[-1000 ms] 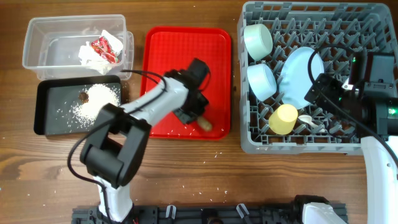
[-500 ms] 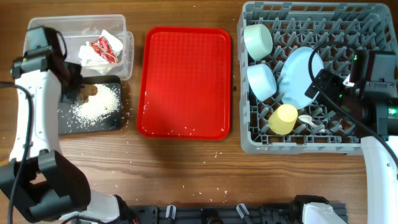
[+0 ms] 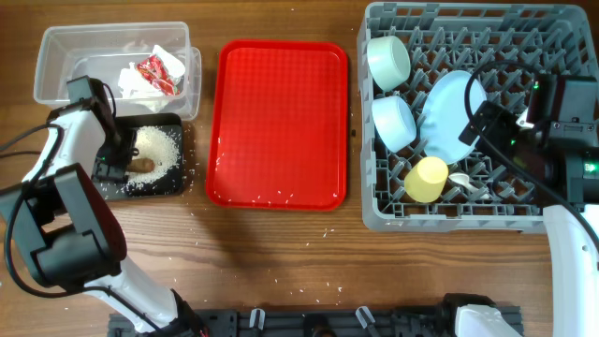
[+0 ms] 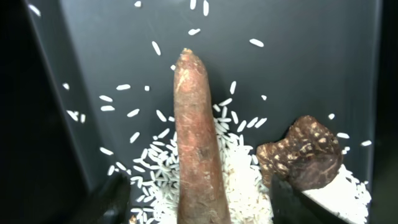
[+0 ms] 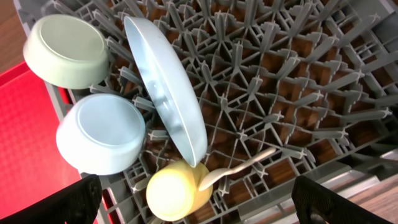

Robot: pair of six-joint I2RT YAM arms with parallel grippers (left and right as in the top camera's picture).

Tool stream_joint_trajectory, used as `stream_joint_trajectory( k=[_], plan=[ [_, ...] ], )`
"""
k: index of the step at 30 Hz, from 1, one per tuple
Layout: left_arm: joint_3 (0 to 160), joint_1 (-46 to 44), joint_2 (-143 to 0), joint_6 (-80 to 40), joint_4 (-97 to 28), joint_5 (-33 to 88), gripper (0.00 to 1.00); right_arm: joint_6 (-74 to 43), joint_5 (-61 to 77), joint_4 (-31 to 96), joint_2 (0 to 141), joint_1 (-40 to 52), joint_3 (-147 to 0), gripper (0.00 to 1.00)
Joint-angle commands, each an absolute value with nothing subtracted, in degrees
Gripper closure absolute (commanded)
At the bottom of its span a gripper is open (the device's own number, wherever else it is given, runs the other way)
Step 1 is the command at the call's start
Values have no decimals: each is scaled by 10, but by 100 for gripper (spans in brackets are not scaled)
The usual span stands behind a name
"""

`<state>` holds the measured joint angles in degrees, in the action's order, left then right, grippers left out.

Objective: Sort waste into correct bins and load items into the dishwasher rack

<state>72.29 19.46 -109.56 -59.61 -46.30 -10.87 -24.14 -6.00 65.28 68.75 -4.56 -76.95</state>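
Left wrist view, root stick lying on rice, between left pincer fingers spread wide

White-shelled left arm: smooth white links, fat rounded black joints, thin black cable looped along the side. Right arm: white tube link low, black boxy wrist block above w/ small green lights, black cables curving across. Black base rail at the front. Left fingers & right fingers: matt black, blunt.
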Motion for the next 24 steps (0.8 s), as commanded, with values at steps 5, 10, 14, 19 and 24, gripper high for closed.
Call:
stream_joint_trajectory(
  k=[5,10,14,19,24],
  plan=[
    [792,204,-910,-409,-531,-152,10,-239,-54,630,689,-44,-773,0],
    [792,204,-775,-362,-556,-135,0,-99,48,553,631,-44,-793,0],
    [792,204,-766,-362,-556,-135,0,-76,65,540,531,-44,-812,0],
    [792,204,-766,-362,-556,-135,0,-76,65,559,500,-44,-811,0],
    [792,204,-766,-362,-556,-135,0,-71,53,600,507,-44,-806,0]
  ],
)
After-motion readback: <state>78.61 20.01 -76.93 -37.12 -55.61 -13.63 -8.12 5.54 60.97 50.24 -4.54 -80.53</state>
